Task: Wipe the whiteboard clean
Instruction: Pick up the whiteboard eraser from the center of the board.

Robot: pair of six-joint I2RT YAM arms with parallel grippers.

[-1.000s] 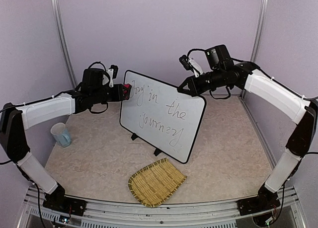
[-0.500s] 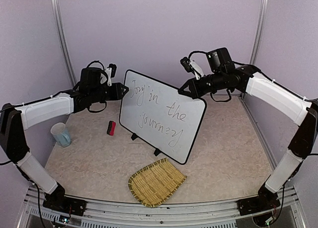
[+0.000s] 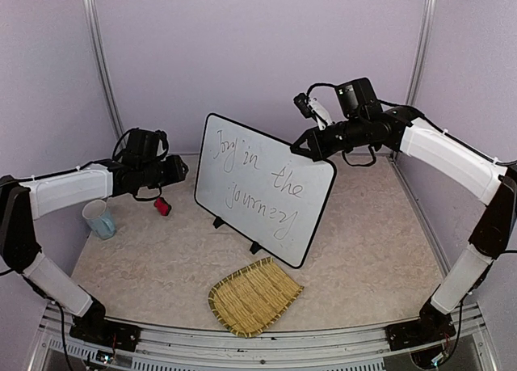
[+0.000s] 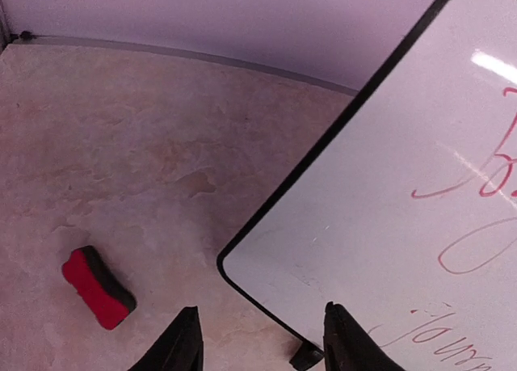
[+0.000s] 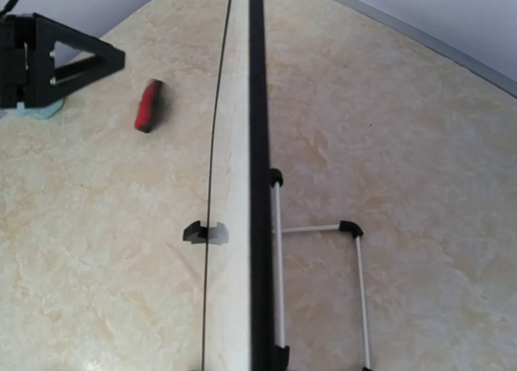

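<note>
left gripper (image 3: 179, 170) parted and empty, hovering just left of the whiteboard (image 3: 242, 197), with a red eraser (image 3: 162, 206) lying near it on the table (image 3: 363, 250). right gripper (image 3: 303, 147) pinched tight on the whiteboard's top edge. whiteboard upright on its feet mid-table, handwriting across its face.

White whiteboard (image 3: 262, 189), black rim; red-and-black eraser (image 3: 162, 206).
</note>
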